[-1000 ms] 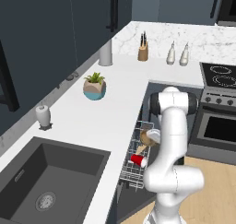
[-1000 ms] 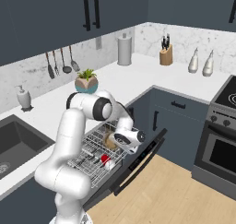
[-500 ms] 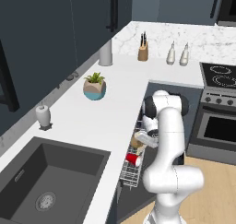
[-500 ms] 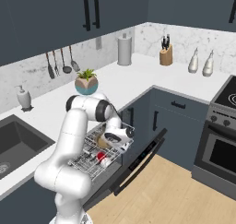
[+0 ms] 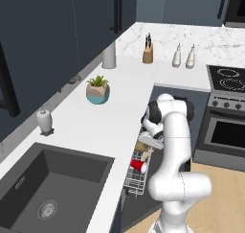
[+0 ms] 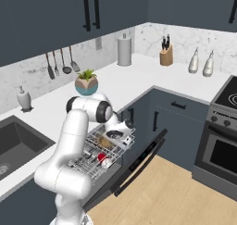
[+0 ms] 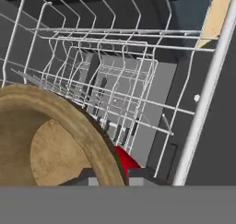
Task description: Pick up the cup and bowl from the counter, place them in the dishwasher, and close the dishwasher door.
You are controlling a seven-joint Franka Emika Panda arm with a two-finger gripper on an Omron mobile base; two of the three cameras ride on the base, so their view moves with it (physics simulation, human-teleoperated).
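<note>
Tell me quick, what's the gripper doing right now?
Gripper: shut on the bowl, holding its rim over the dishwasher rack.

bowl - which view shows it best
The hand view: the bowl is large there, its tan rim and inside plain, over the wire rack. The left base view shows it as a small tan patch beside the arm, above the red cup. The right base view shows a sliver under the gripper.
</note>
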